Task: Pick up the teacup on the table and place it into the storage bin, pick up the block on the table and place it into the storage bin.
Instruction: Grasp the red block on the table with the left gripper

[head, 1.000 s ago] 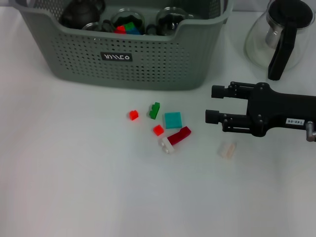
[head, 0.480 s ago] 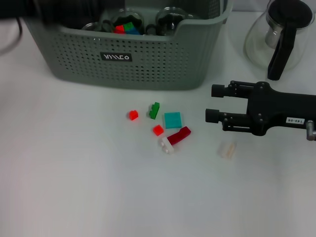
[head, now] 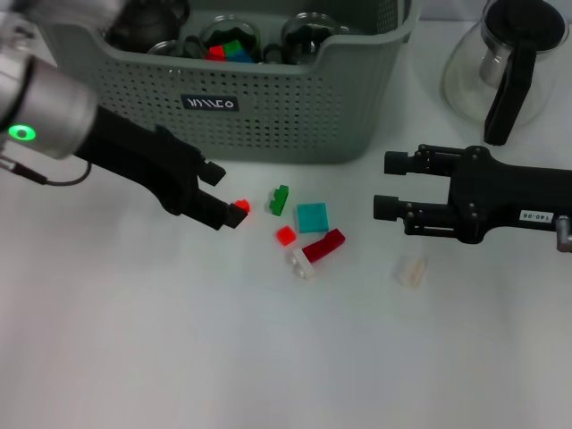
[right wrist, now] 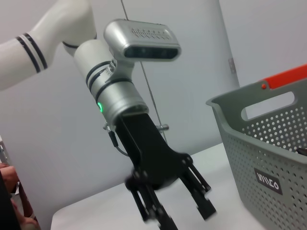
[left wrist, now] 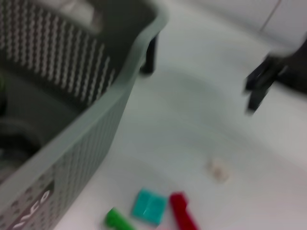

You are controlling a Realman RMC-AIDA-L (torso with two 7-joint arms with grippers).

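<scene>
Storage bin: grey-green, perforated, at the table's far edge; holds dark teaware and coloured blocks.

Left end effector: over the table just in front of the bin, fingers parted over a small red block; contact cannot be told.

Right end effector: over the table toward its right edge, fingers spread, holding nothing.

Loose blocks in front of the bin, between the end effectors: green block, teal square block, second red block, dark red block touching a clear block. Pale block lies apart, below the right end effector.

Glass carafe: far right corner, black handle.
</scene>
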